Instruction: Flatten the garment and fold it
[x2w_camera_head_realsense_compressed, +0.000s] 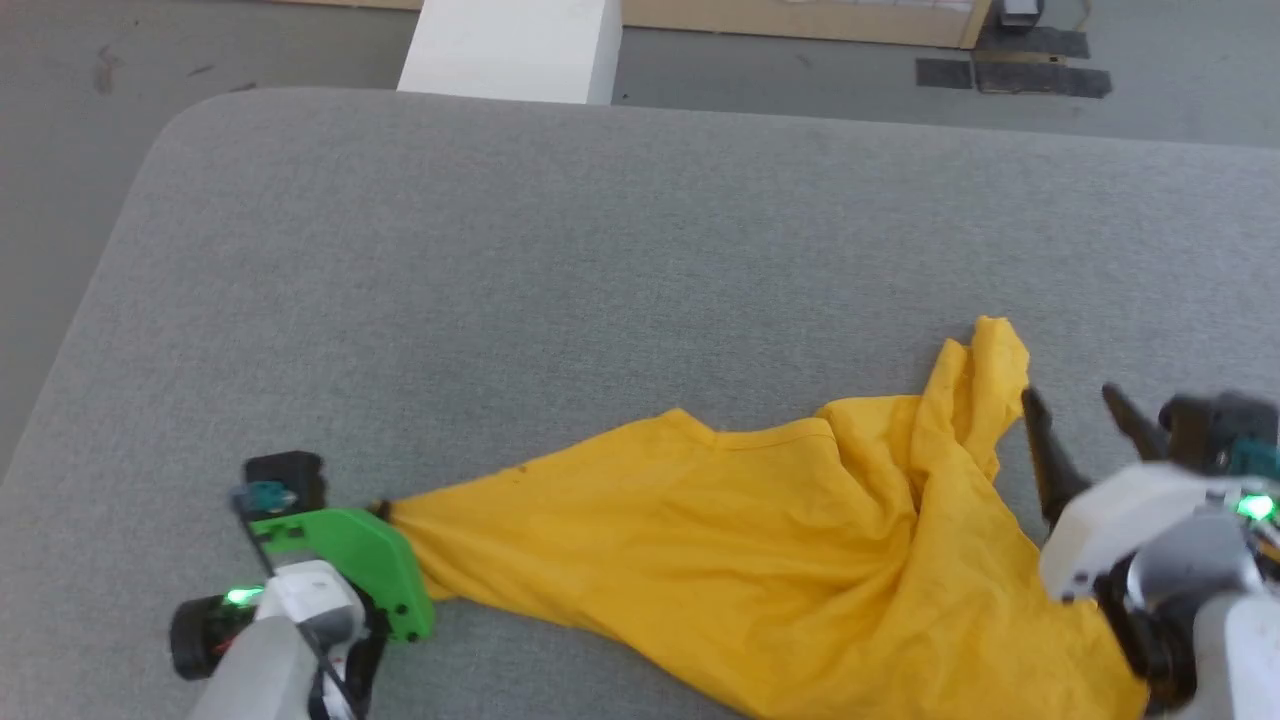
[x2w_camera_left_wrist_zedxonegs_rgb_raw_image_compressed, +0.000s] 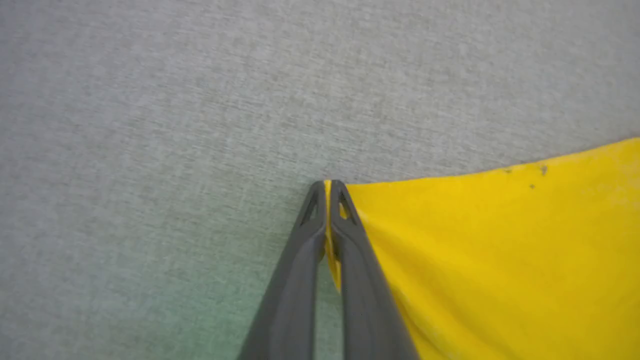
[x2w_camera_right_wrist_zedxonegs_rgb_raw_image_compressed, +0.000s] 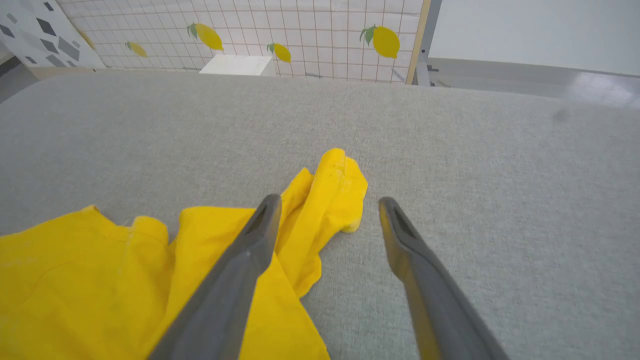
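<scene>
The yellow garment lies crumpled on the near right part of the big grey table, with lots of bare room on its left and far sides. My left gripper sits low at the near left, pinched tight on one corner of the garment, so the cloth pulls out to a point there. My right gripper is at the near right, fingers spread wide and holding nothing, with one finger over the cloth beside its bunched-up far tip.
</scene>
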